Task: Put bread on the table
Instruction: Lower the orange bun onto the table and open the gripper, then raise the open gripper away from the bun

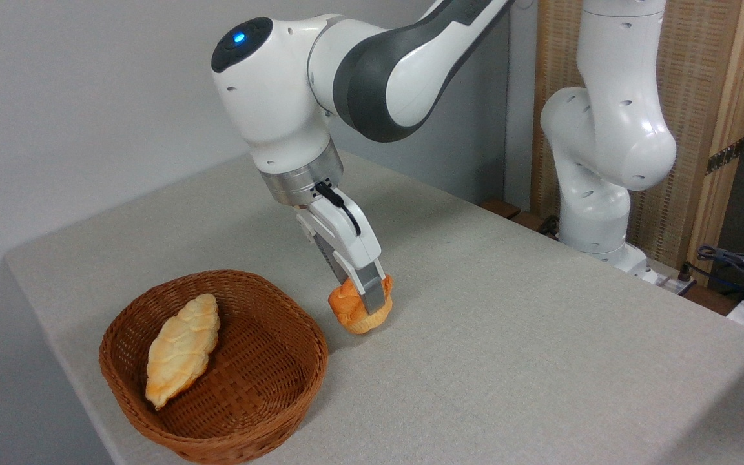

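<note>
Jaws opening around tilted bread, base on table.

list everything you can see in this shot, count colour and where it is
bun: 1, orange-golden, at table level just right of the basket, between the pincer fingers
braided loaf: 1, pale yellow, lying in the basket
wicker basket: 1, brown, front left of the table
table: 1, light grey-beige, fills the middle
cables: several, dark, far right edge
robot arm: 1, white and grey, base at right
pincer: 1, white and grey, opening around the bun
</note>
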